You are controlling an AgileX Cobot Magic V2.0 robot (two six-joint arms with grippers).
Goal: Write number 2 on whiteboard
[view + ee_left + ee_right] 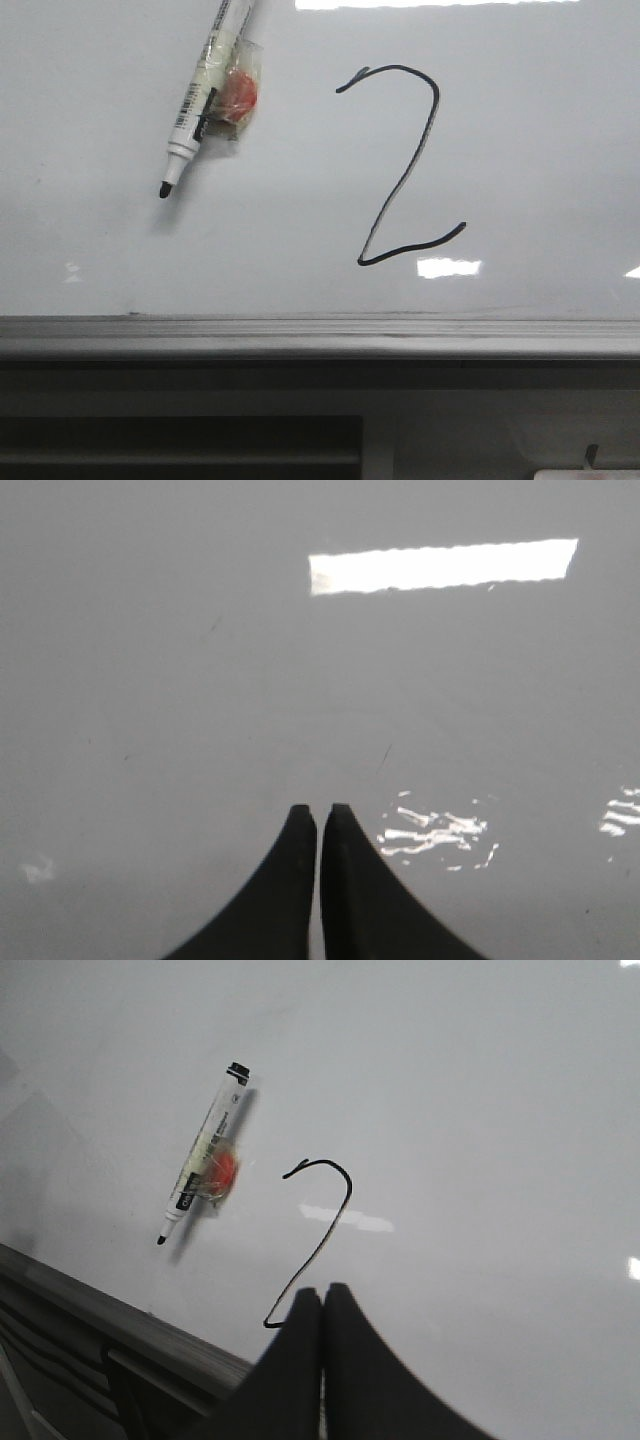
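Ledge (320, 338) runs nearest the camera, under the whiteboard (540, 150). Number 2 (405, 165) sits centre-right, complete. Marker (195, 105) is stuck at 10 o'clock of it; light, slick barrel, best gripped mid-body. Left gripper (319, 815) and right gripper (322, 1295) are both pinched closed, empty.

Looks like an office or lab room: a large glossy whiteboard (520, 150) with a grey metal ledge (320, 338) along its lower edge, reflections of long ceiling strip lights (443, 565) on the surface, and a marker (195, 100) taped on at far left.
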